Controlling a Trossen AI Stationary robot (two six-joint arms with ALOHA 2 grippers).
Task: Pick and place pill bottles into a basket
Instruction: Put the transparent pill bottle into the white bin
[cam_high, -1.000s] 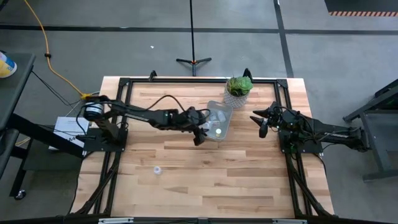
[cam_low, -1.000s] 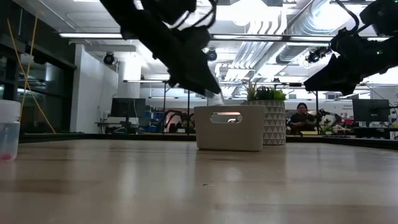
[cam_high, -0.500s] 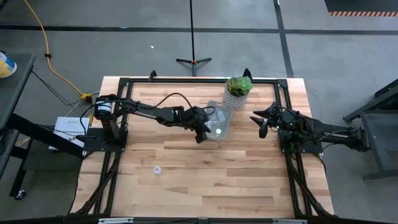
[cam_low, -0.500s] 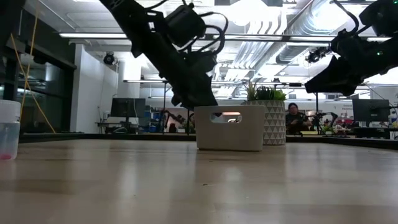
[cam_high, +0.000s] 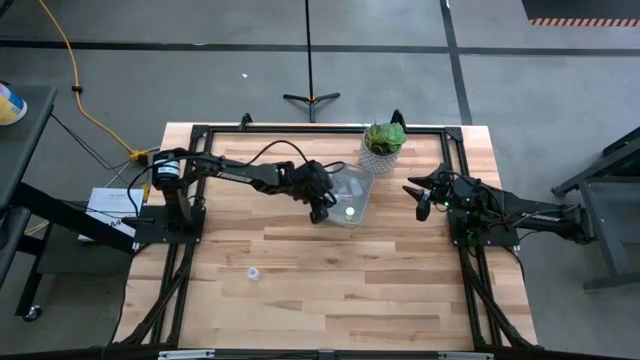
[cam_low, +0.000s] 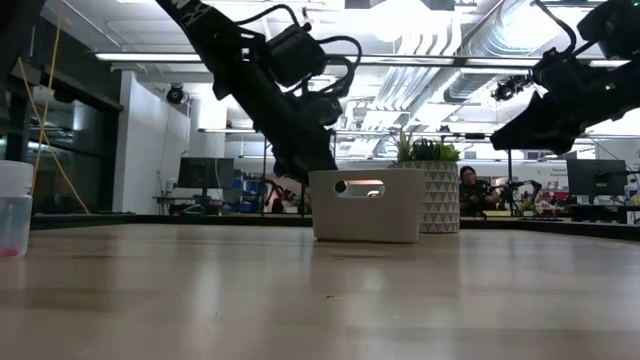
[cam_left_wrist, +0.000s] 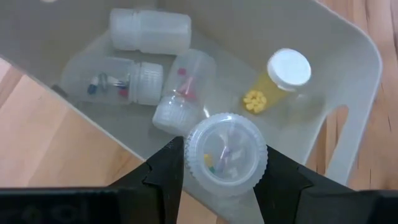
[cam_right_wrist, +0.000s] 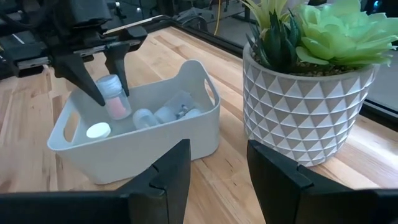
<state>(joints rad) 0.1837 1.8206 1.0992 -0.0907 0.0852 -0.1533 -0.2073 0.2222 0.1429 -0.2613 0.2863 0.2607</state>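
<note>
The bottle (cam_left_wrist: 225, 154) in play is clamped between the left gripper (cam_left_wrist: 217, 171) jaws, cap facing the wrist camera, coloured pills visible through the clear body. It hangs right over the basket (cam_left_wrist: 357, 93), above the near wall. From the right wrist view you can see that same bottle (cam_right_wrist: 114, 98) held upright between the two dark fingers (cam_right_wrist: 118, 68), inside the basket's (cam_right_wrist: 205, 118) open top.

Already lying in the basket: a white bottle (cam_left_wrist: 149, 29) on its side against the far wall, a clear one with a ribbed cap (cam_left_wrist: 121, 81) beside it, another clear one (cam_left_wrist: 183, 90) just next to that, and a yellow-pill bottle with a white cap (cam_left_wrist: 280, 78) off toward the handle end.

One more bottle (cam_high: 254, 273) sits alone on the counter (cam_high: 330, 290), well apart from the basket (cam_high: 350, 195), toward the front left.

The left gripper (cam_high: 322, 205) reaches in from the left over the basket's edge. The right gripper (cam_high: 422, 195) hangs off to the right of the basket, above the counter, jaws open and holding nothing. A plant (cam_high: 384, 139) in a white patterned pot stands just behind the basket.
</note>
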